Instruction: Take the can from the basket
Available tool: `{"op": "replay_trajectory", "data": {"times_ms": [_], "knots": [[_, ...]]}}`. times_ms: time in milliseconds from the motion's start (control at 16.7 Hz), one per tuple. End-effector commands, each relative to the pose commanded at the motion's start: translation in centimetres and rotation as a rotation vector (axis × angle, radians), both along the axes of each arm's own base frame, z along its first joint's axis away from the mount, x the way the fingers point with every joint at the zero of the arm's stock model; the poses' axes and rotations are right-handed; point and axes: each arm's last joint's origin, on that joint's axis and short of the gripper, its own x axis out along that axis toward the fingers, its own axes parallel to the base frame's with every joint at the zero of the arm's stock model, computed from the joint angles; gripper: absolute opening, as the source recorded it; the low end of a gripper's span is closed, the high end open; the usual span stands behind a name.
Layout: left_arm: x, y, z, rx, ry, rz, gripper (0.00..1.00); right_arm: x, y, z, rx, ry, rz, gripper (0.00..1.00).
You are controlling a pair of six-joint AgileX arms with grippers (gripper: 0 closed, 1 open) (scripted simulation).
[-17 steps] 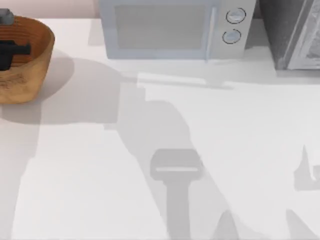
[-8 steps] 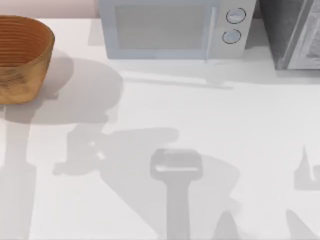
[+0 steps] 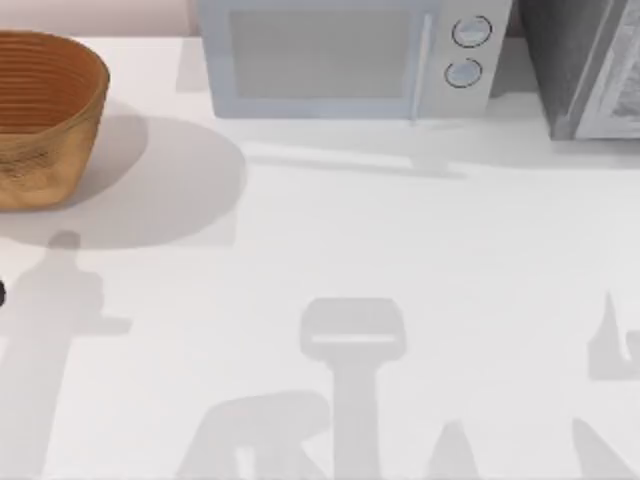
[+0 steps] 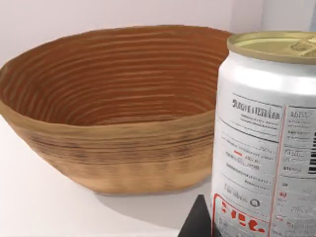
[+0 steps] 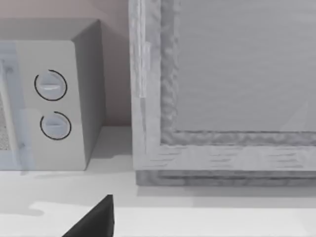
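Observation:
The orange-brown wicker basket stands at the table's back left corner, and its ribbed inside holds nothing. The white can, with red print and a pale gold top, hangs outside the basket, close in front of the left wrist camera and upright. My left gripper is shut on it, with one dark finger showing beside the can's base. A dark sliver of that gripper shows at the top view's left edge, in front of the basket. My right gripper is parked toward the front right.
A white microwave stands along the back edge, with two round knobs. A grey cabinet fills the back right corner. The arms cast shadows across the white tabletop.
My left gripper was inside the basket one second ago. It has since left the basket and moved toward the front, off the top view's left edge. The arm shadows have shifted.

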Motion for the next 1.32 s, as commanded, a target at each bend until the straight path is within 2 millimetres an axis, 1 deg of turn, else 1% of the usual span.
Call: {"op": "replay_trajectory", "data": {"times_ms": [120,240,360,480,960,1080,1320], "knots": [[-1.4,-0.2,-2.9,0.015,-0.122,-0.013,0.0,0.0,0.0,0.0,0.0,0.0,0.0,1.0],[-2.1,-0.3,-5.3,0.003,-0.208,-0.007,0.0,0.0,0.0,0.0,0.0,0.0,0.0,1.0],[-2.3,-0.3,-7.0,-0.033,-0.269,0.007,0.0,0.0,0.0,0.0,0.0,0.0,0.0,1.0],[-2.4,-0.3,-8.0,-0.07,-0.301,0.017,0.0,0.0,0.0,0.0,0.0,0.0,0.0,1.0],[-2.4,-0.3,-8.3,-0.077,-0.301,0.019,0.0,0.0,0.0,0.0,0.0,0.0,0.0,1.0],[-2.2,-0.5,-7.6,-0.073,-0.306,-0.016,0.0,0.0,0.0,0.0,0.0,0.0,0.0,1.0],[-1.1,-1.3,-5.0,-0.062,-0.31,-0.162,0.0,0.0,0.0,0.0,0.0,0.0,0.0,1.0]]}}
